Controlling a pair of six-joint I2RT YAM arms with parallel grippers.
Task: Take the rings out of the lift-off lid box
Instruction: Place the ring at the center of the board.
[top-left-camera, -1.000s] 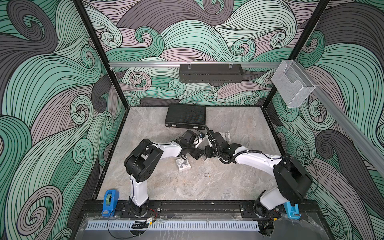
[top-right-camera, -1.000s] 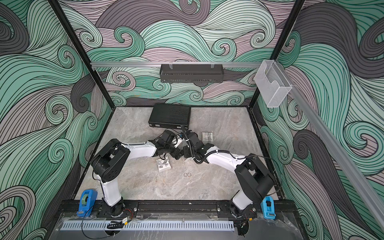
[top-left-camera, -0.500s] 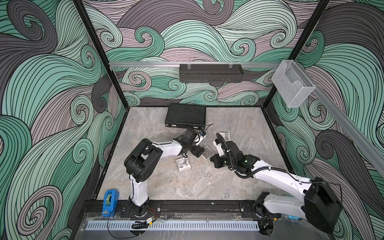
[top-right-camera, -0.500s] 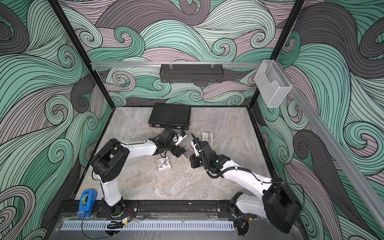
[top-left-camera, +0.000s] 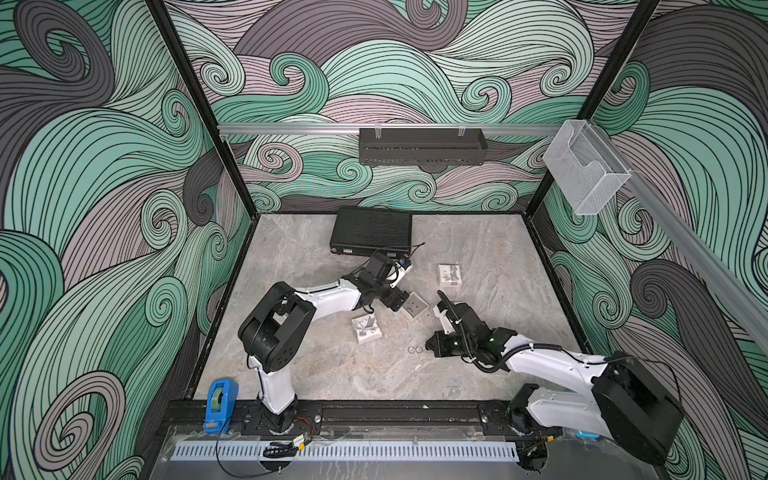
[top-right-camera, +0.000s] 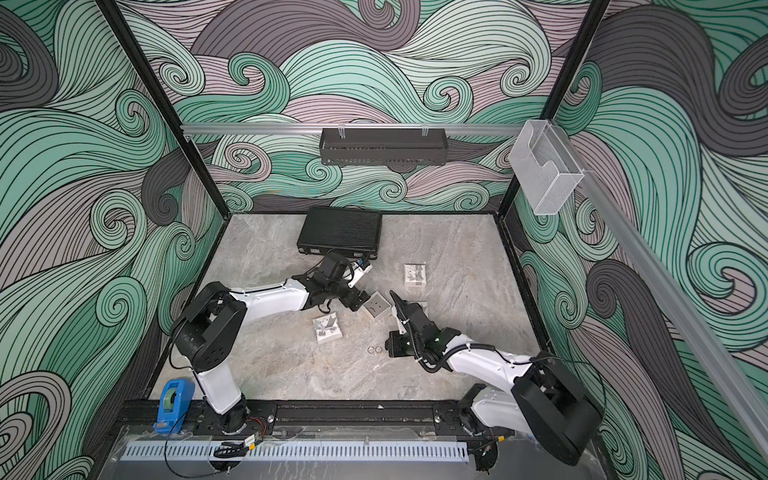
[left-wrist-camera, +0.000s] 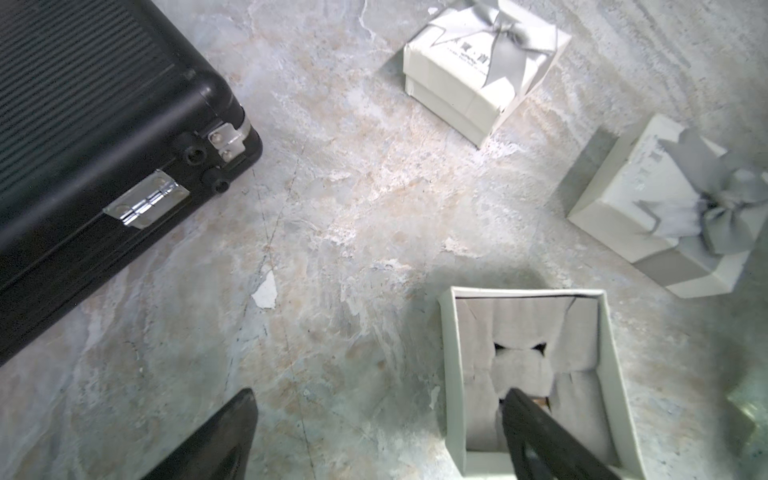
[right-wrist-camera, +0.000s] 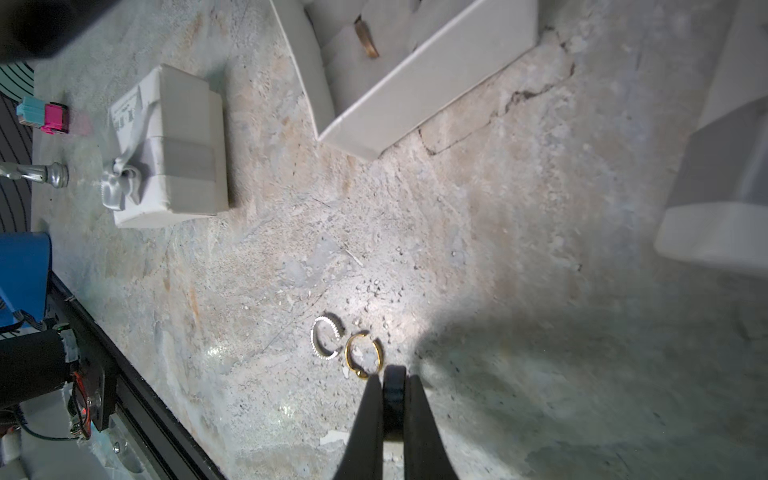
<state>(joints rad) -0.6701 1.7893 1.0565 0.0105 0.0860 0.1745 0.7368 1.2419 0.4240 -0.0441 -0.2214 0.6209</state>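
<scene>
Smooth black ring (right-wrist-camera: 394, 388) tight between right fingers (right-wrist-camera: 372, 405); left fingers (left-wrist-camera: 534, 428) wide, empty, one above padded square box (left-wrist-camera: 453, 374).

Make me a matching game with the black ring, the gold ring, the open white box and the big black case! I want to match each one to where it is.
Things:
1. black ring
2. gold ring
3. open white box
4. black case

Places:
A. by the back wall
B. lying on the table next to a sparkly silver ring
C. pinched in the shut right gripper
D. one finger of the open left gripper hovers over it

Pairs: 1-C, 2-B, 3-D, 4-A
</scene>
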